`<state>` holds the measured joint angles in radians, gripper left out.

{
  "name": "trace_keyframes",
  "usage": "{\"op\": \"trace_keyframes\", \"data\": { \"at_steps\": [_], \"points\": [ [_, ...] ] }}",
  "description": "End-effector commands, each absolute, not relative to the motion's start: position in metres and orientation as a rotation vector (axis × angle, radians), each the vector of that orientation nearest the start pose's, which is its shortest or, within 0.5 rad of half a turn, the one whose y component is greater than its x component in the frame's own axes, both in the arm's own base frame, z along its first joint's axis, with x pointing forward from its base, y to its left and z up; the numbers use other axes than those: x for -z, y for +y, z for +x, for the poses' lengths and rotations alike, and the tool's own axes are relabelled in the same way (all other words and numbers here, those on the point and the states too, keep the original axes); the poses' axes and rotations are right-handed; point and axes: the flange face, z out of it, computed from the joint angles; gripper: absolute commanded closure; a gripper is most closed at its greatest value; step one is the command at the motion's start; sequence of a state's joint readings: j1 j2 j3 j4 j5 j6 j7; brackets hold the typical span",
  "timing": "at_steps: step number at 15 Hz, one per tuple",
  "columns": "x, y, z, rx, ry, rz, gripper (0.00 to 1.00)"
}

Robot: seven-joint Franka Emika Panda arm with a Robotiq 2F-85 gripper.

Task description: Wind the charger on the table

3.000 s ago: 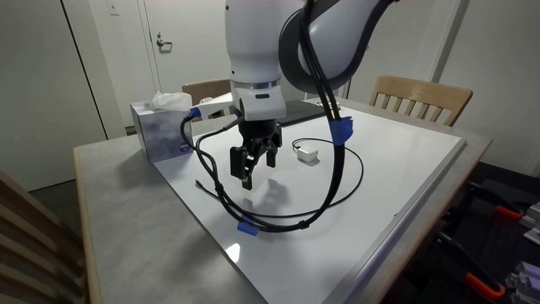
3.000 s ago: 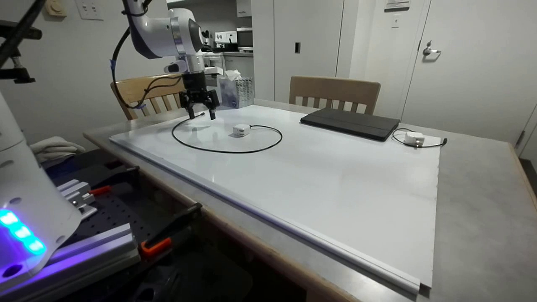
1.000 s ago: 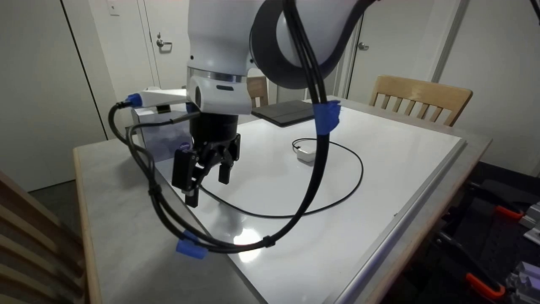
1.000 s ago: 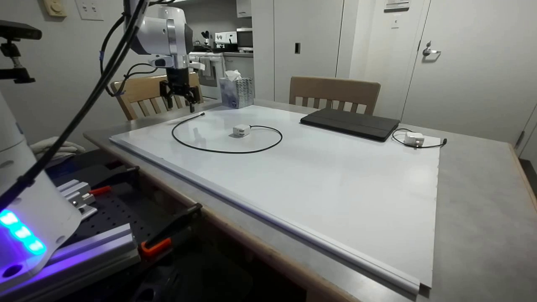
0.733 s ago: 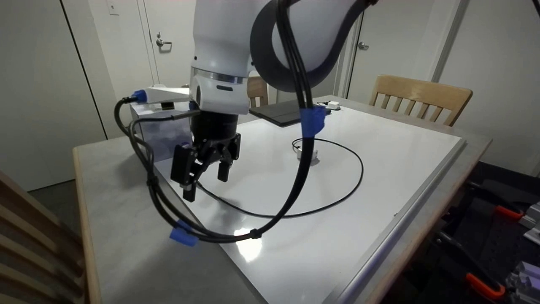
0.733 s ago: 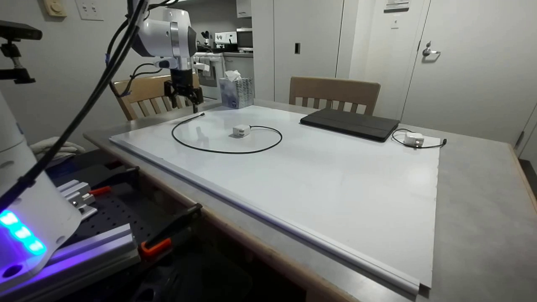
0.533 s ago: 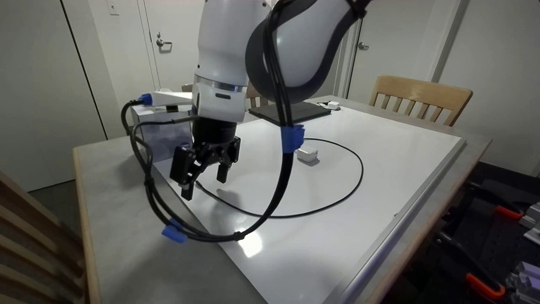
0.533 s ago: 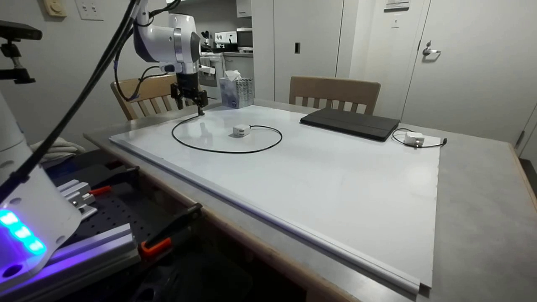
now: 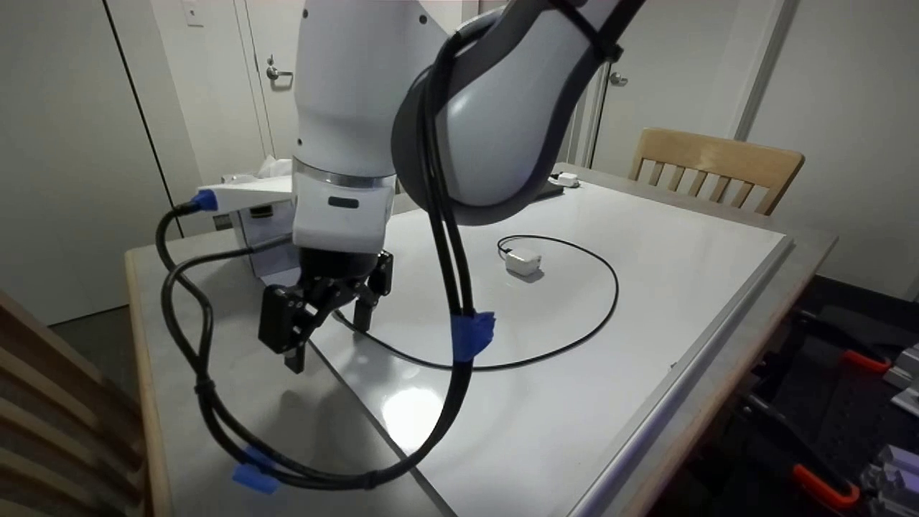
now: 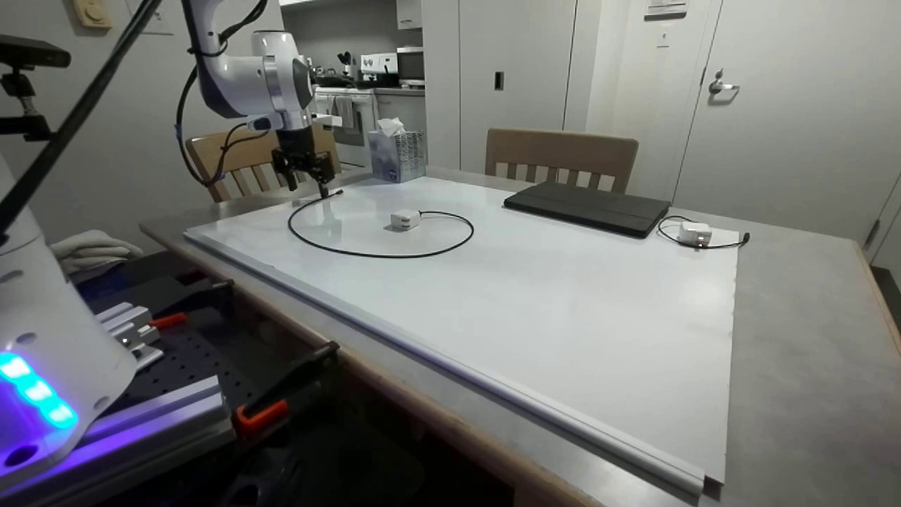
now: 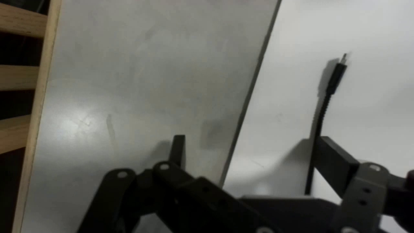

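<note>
The charger's white plug block sits on the glossy white top of the table. Its black cable runs from the block in one wide loose loop, lying flat. In the wrist view the cable's free connector end lies on the white top near the grey border. My gripper is open above this spot, nothing held. One finger is over the grey border; the other overlaps the cable just behind the connector, and I cannot tell if they touch. Both exterior views show the gripper low at the table's side.
A tissue box stands close behind the gripper. Farther along lie a flat dark slab and another white block with a short cable. The arm's thick cables hang in a loop. Wooden chairs border the table.
Over the last seconds my open gripper has moved sideways toward the grey border and stayed about as low as before. The charger lies unmoved.
</note>
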<state>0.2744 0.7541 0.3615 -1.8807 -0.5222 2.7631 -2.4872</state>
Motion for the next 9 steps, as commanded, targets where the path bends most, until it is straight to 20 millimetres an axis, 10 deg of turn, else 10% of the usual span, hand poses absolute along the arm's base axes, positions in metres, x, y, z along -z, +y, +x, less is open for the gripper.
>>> {"op": "trace_keyframes", "data": {
  "at_steps": [1, 9],
  "points": [
    [-0.158, 0.403, 0.496, -0.157, 2.912, -0.500, 0.00],
    [-0.173, 0.404, 0.490, -0.147, 2.886, -0.468, 0.00]
  ]
}}
